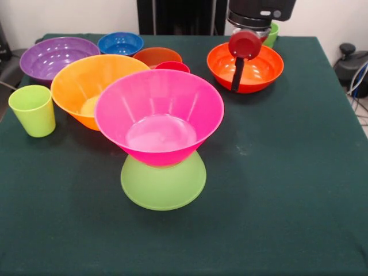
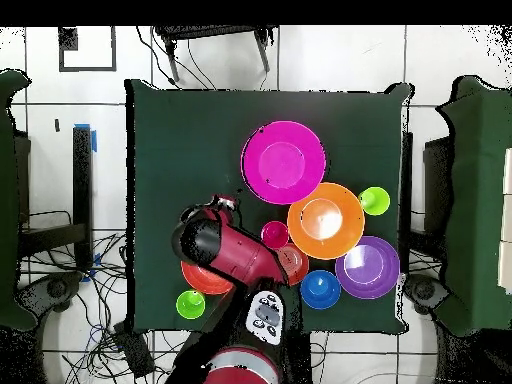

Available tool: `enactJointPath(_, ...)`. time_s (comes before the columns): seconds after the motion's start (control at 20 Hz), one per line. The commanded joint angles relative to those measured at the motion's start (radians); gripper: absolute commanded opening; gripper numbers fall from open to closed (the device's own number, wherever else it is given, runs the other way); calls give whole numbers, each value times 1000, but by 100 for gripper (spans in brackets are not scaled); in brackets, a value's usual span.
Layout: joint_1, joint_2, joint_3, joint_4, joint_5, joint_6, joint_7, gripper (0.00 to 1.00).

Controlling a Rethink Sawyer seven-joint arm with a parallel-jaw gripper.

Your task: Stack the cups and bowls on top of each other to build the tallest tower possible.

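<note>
The tower stands mid-table: a large pink bowl (image 1: 159, 115) (image 2: 283, 162) sits upright and empty on a lime green bowl (image 1: 163, 185) turned rim-down. My gripper (image 1: 237, 77) hangs open in front of the medium orange bowl (image 1: 253, 69) (image 2: 203, 279) at the back right, clear of its near rim. It does not hold the rim. A light green cup (image 1: 271, 33) (image 2: 191, 304) stands just behind that bowl. In the overhead view the arm (image 2: 225, 250) covers the gripper and most of the orange bowl.
Left of the tower are a yellow-orange bowl (image 1: 86, 80) (image 2: 325, 220), a purple bowl (image 1: 57, 57) (image 2: 367, 267), a blue bowl (image 1: 120, 43) (image 2: 321, 288), a small dark orange bowl (image 1: 155, 56), a red-pink cup (image 1: 172, 66) (image 2: 274, 234) and another light green cup (image 1: 33, 109) (image 2: 375, 200).
</note>
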Motion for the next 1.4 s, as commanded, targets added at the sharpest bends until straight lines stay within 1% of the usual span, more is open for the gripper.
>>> enactJointPath(0.05, -22, 39, 164, 84, -85, -57, 21, 100)
enactJointPath(0.4, -37, 43, 186, 110, -114, -77, 33, 100)
enactJointPath(0.65, -30, 58, 200, 125, -122, -105, 61, 100)
enactJointPath(0.9, -42, 113, 215, 98, -134, -160, 69, 100)
enactJointPath(1.05, -38, 148, 211, 70, -131, -181, 66, 100)
enactJointPath(1.4, -55, 224, 219, 31, -141, -240, 58, 100)
